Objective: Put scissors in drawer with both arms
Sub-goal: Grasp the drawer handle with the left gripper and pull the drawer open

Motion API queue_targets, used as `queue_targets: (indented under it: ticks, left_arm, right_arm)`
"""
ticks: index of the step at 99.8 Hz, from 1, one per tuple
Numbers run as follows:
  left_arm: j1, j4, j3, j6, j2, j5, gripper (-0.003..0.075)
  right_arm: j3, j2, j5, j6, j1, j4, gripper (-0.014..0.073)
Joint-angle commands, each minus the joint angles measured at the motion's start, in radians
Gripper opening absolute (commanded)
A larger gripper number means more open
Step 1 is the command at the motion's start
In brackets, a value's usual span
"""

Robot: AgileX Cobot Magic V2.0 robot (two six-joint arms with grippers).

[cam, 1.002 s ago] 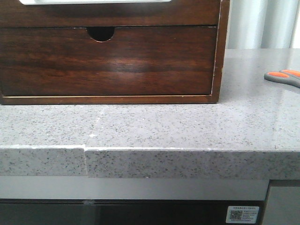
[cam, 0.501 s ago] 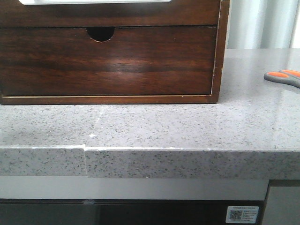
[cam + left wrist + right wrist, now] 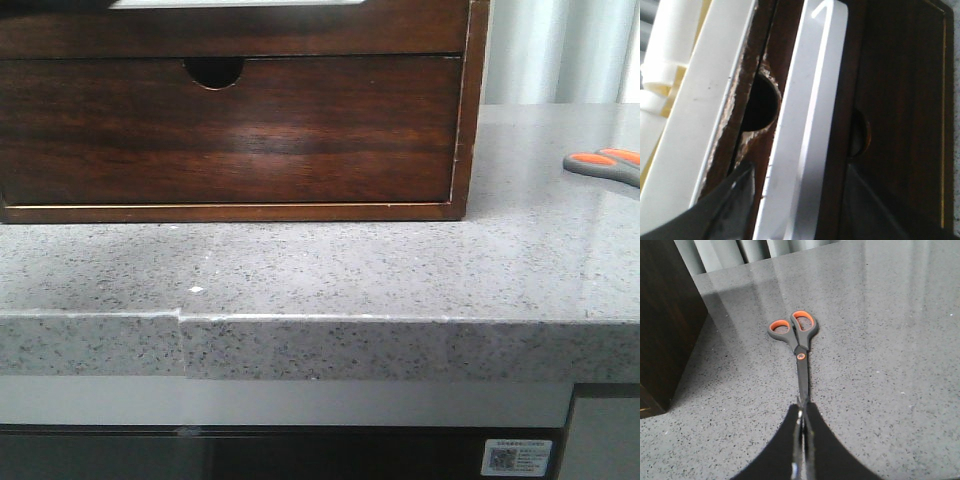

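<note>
Scissors (image 3: 606, 165) are seen lying flat on the speckled grey stone countertop (image 3: 400, 265), far out at the right edge of the front view and well apart from the wooden casing (image 3: 478, 60).

Over on the left, the drawer (image 3: 230, 135) is shown pushed in flush with that casing, its dark reddish-brown front glossy, the half-round finger notch (image 3: 214, 71) cut into its top edge. A pale tray edge (image 3: 235, 3) is glimpsed at the very top of the front view, above the drawer.

In the left wrist view, the left gripper (image 3: 795, 200) is held close against the casing front, with its fingers (image 3: 737, 187) spread wide. One finger is placed near an upper notch (image 3: 760, 107), the other near the drawer's notch (image 3: 860, 135), with a white slab (image 3: 805, 130) running between them. Cream plastic parts (image 3: 670, 60) are seen beyond the wood.

Moving right, the scissors are viewed end-on in the right wrist view: grey handles with orange finger loops (image 3: 792, 327) farthest from the camera, the pivot screw (image 3: 800, 356) midway, the closed blades (image 3: 803, 380) running straight back. The right gripper (image 3: 801, 415) is seen clenched, its jaws pressed together right at the blade tips; whether the tips are actually pinched cannot be told.
</note>
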Motion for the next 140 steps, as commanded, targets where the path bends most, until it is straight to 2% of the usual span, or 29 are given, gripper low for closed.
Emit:
queue_targets:
  ticks: [1,15,24,34,56,86,140]
  left_arm:
    - [-0.007,-0.008,-0.054,-0.002,0.018,-0.034,0.0386]
    - [-0.007,-0.008,-0.072,-0.002,0.050,-0.034,0.0382]
    - [-0.007,-0.008,-0.075,-0.002,0.064,-0.034,0.0339]
    - [-0.007,-0.008,-0.075,-0.002,0.071,-0.032,0.0245]
    - [-0.007,-0.007,-0.075,-0.002,0.071,-0.036,-0.0020]
    - [-0.007,-0.007,-0.047,-0.007,0.041,-0.065,-0.0018]
    - [-0.007,-0.007,0.175,-0.014,-0.155,-0.226,-0.0018]
  right_arm:
    - [-0.036,0.015,-0.069,-0.001,0.001,0.000,-0.0061]
    - [-0.036,0.015,-0.069,-0.001,0.001,0.000,-0.0061]
    - [-0.036,0.015,-0.069,-0.001,0.001,0.000,-0.0061]
    - [-0.036,0.015,-0.069,-0.001,0.001,0.000,-0.0061]
    - [-0.036,0.015,-0.069,-0.001,0.001,0.000,-0.0061]
    - [-0.036,0.015,-0.069,-0.001,0.001,0.000,-0.0061]
    - [-0.036,0.015,-0.069,-0.001,0.001,0.000,-0.0061]
